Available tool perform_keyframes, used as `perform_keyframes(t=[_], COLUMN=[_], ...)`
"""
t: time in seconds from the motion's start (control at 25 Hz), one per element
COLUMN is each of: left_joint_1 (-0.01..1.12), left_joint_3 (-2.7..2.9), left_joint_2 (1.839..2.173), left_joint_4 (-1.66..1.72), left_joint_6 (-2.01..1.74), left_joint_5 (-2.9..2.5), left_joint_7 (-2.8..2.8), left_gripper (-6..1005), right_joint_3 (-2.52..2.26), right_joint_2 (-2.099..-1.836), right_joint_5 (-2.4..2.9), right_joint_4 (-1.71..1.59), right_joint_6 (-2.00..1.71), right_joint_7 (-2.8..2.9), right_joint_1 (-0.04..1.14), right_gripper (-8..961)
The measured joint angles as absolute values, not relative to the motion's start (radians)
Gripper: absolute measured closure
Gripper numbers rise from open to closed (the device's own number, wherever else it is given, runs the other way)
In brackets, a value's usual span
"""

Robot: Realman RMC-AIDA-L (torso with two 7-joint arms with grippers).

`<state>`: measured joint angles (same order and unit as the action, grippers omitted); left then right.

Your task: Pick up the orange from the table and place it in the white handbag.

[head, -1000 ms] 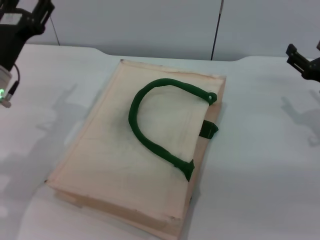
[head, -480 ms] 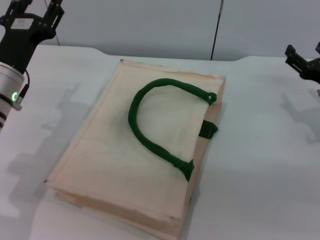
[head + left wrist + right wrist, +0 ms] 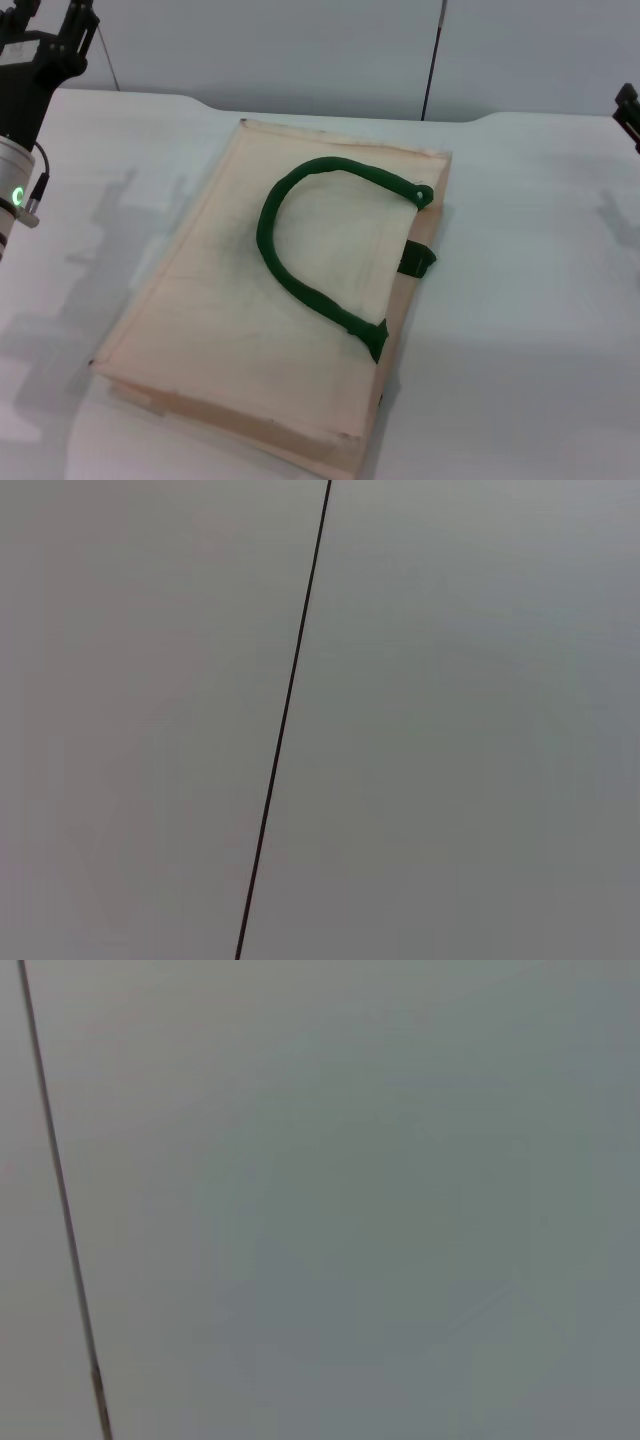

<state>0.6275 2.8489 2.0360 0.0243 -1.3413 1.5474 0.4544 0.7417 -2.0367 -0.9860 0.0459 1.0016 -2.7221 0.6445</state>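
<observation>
Cream fabric fills the middle of our view: the white handbag lies flat on the table.

We see one dark green handle curled in an arc on top of the bag, with a green tab at its right edge. We cannot find the orange in any view, so we cannot say where it is. Our left gripper is raised over the far left corner of the table, well apart from the bag; its fingers stand open. Our right gripper barely shows at the right edge, also well clear of the bag, and its state is beyond telling. Both wrist views show only a plain grey wall crossed by a thin dark seam.
</observation>
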Motion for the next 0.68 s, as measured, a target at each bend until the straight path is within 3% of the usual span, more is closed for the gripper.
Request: perform_keyframes(t=[0.68], left_joint_1=[0.632], left_joint_3=[2.857], left_joint_2=[2.035], left_joint_4=[0.043], left_joint_6=[-1.336], left_joint_5=[1.553], left_joint_7=[0.461], left_gripper=[307], right_joint_3=[0.734], right_joint_2=[-2.034], right_joint_5=[-0.978], right_joint_4=[0.058], right_joint_6=[0.994], right_joint_7=[-2.712], right_joint_1=[0.644], right_gripper=[59])
